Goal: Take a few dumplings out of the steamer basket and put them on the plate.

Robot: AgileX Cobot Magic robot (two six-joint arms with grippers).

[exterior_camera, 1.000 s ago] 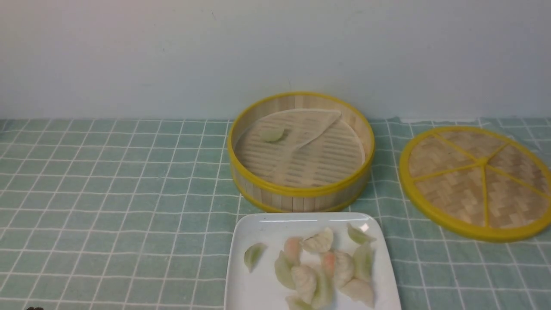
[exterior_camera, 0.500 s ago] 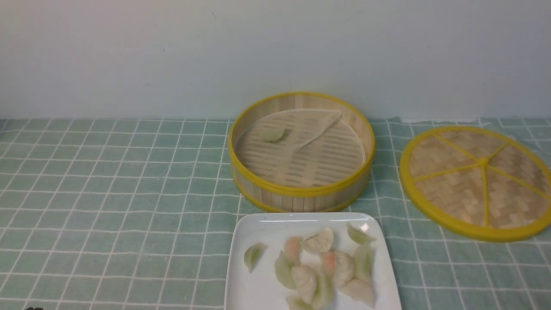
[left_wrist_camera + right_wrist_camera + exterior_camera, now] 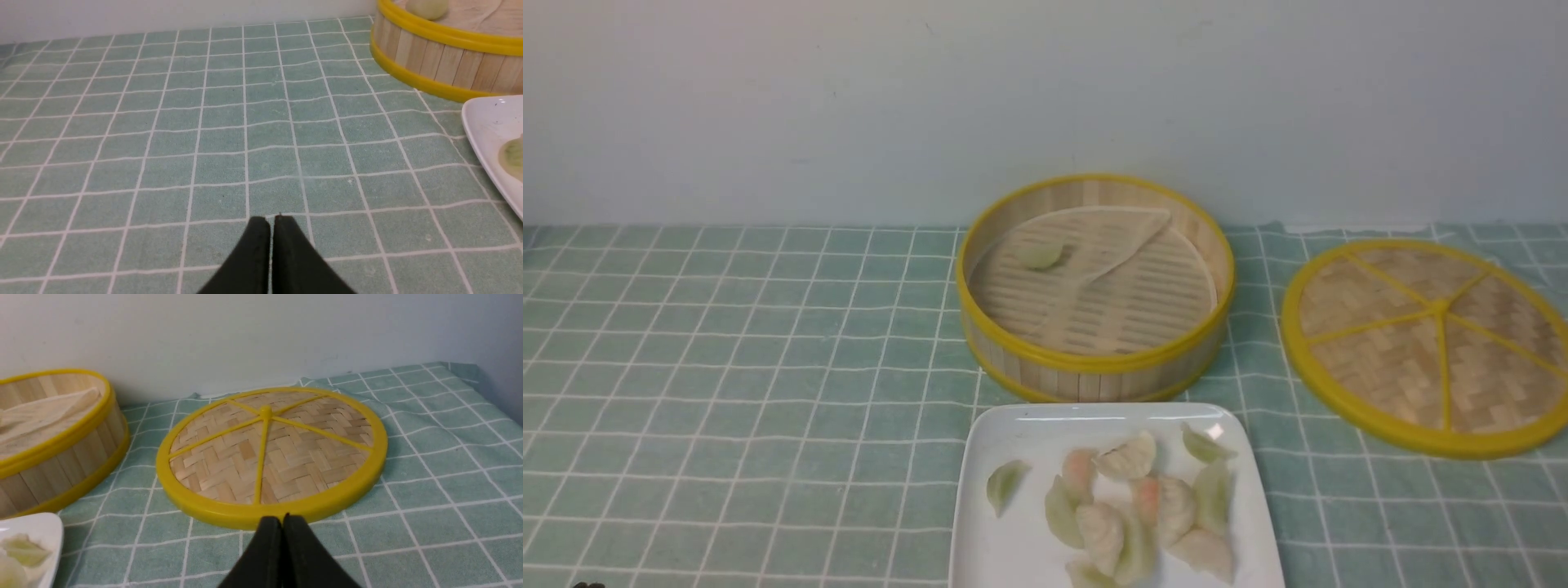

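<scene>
Front view: I look forward and down from between my arms, far enough back to take in the bamboo steamer basket (image 3: 1097, 359), most of the white square plate (image 3: 1013, 523), which the near edge crops, and the woven lid (image 3: 1441, 306), its right edge cut off.

Left wrist view: low over the checked cloth (image 3: 245, 122), facing forward to the wall (image 3: 204, 12); nearer than the front view. Basket and plate show in part.

Right wrist view: low, forward, slanting across the cloth; whole lid, close.

Overlap: all three share basket, plate, cloth and wall; the lid only front and right wrist.
</scene>
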